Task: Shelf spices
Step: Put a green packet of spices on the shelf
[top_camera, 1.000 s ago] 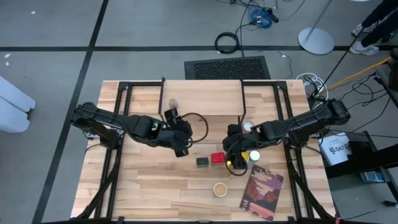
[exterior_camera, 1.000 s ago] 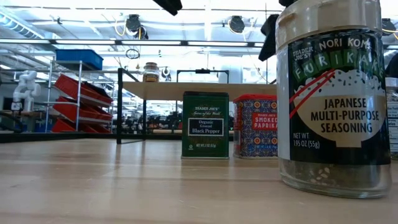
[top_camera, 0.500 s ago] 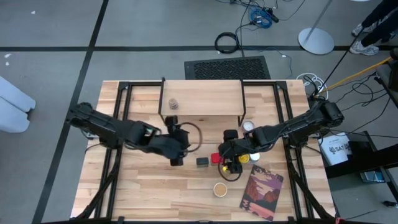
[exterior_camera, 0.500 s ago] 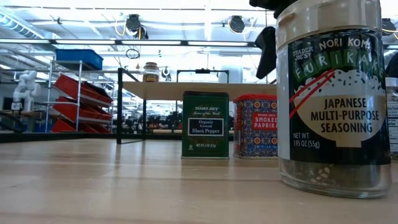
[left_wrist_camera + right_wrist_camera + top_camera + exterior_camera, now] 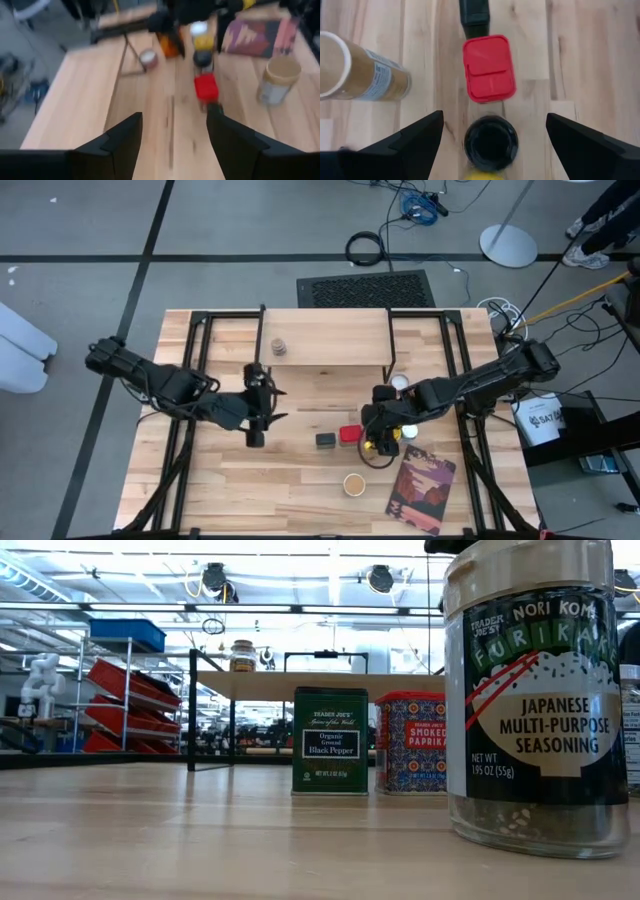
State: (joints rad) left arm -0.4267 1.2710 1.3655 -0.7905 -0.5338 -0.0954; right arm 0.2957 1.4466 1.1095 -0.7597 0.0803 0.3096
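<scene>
The shelf (image 5: pixel 325 338) stands on its black legs at the table's far middle, with one small jar (image 5: pixel 279 347) on its plank. Below my right gripper (image 5: pixel 493 117), the spices stand on the table. Its open fingers stand on either side of a black-topped jar (image 5: pixel 491 142). Just past that jar are a red-topped tin (image 5: pixel 488 67) and a black tin (image 5: pixel 325 440). A tan-topped jar (image 5: pixel 354 483) stands nearer the front edge. My left gripper (image 5: pixel 268 408) hovers open and empty to the left of the spices, facing them.
A picture-covered book (image 5: pixel 420 490) lies flat at the near right. A white-topped jar (image 5: pixel 400 383) stands by the shelf's right leg. In the low view the furikake jar (image 5: pixel 530 690) fills the right side. Bare planks (image 5: pixel 230 490) lie at the near left.
My left gripper has drawn back from the spot in front of the shelf toward the table's left edge, rising a little and turning, still open and empty. The spices have kept their places.
</scene>
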